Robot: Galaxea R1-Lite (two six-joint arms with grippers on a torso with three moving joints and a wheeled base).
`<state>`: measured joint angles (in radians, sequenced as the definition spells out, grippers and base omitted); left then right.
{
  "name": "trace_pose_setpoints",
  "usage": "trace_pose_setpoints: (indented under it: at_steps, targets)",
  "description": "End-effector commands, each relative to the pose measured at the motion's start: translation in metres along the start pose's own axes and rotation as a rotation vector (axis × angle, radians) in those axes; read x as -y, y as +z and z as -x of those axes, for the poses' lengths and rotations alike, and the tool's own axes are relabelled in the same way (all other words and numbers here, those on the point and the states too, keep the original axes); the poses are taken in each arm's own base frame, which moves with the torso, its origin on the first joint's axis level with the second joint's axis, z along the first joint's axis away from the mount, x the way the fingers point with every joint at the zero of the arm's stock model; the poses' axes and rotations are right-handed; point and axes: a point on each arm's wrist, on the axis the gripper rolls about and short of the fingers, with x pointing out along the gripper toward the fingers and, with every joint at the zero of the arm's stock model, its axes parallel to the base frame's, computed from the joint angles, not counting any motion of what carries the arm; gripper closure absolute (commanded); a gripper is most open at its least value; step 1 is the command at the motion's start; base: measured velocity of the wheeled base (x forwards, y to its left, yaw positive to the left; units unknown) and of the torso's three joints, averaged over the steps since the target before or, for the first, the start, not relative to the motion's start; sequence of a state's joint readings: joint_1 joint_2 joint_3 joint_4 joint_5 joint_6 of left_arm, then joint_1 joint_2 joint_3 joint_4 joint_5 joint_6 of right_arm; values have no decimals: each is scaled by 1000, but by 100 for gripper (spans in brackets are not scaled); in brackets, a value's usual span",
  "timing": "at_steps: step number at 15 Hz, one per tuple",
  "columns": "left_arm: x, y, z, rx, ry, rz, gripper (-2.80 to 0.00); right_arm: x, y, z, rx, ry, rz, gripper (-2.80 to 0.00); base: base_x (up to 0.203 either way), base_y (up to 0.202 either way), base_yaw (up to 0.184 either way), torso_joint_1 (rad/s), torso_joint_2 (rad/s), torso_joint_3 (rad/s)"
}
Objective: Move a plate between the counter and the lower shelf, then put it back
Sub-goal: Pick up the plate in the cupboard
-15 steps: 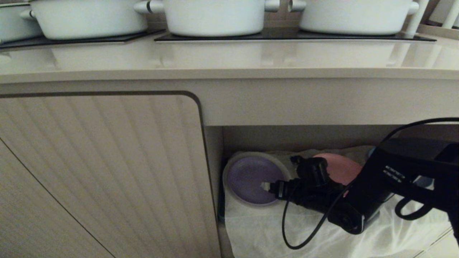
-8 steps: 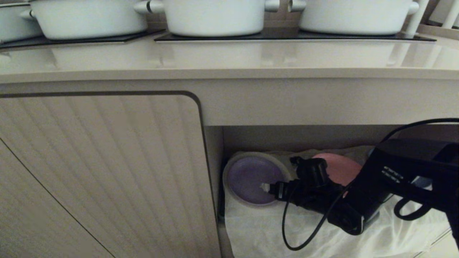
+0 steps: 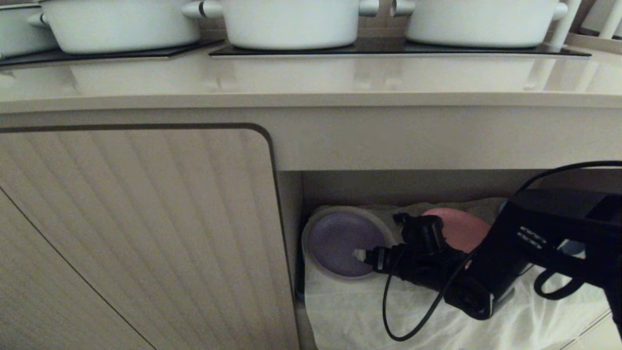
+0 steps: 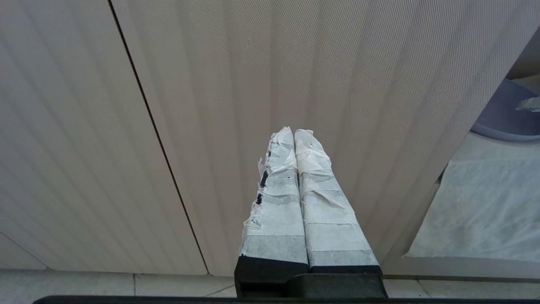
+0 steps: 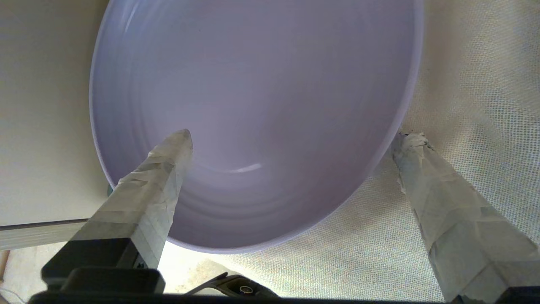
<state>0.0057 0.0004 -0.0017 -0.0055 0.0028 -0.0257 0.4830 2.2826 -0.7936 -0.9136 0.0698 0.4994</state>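
The lavender plate (image 3: 337,243) (image 5: 261,97) lies flat on the white sheet at the left end of the lower shelf (image 3: 350,311), under the counter (image 3: 311,78). My right gripper (image 3: 380,236) (image 5: 295,137) reaches into the niche from the right and is open, straddling the plate's near right rim. One taped finger (image 5: 164,169) is over the plate's inside, the other finger (image 5: 426,177) is outside the rim above the sheet. My left gripper (image 4: 294,133) is shut on nothing, parked facing the ribbed cabinet door (image 4: 211,84).
A salmon-pink plate (image 3: 461,227) sits on the sheet behind my right wrist. The niche's left wall (image 3: 289,228) is close to the lavender plate. Four white pots (image 3: 291,19) stand on black hob panels (image 3: 388,48) at the counter's back. A black cable (image 3: 403,311) loops below the arm.
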Motion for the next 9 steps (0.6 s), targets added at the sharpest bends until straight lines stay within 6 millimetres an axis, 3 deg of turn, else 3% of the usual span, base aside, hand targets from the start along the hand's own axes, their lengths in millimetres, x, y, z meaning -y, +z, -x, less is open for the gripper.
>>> trace_pose_setpoints:
  at_steps: [1, 2, 9]
  targets:
    - [0, 0, 0, -1, 1, 0, 0, 0, -2, 0, -4, 0, 0, -158, 0, 0, 0, 0, 0, 0]
    - [0, 0, 0, -1, 1, 0, 0, 1, -3, 1, -6, -1, 0, 0, 0, 0, 0, 0, 0, 0]
    - [0, 0, 0, -1, 1, 0, 0, 2, -4, 0, 3, -27, -3, 0, 0, 0, 0, 0, 0, 0]
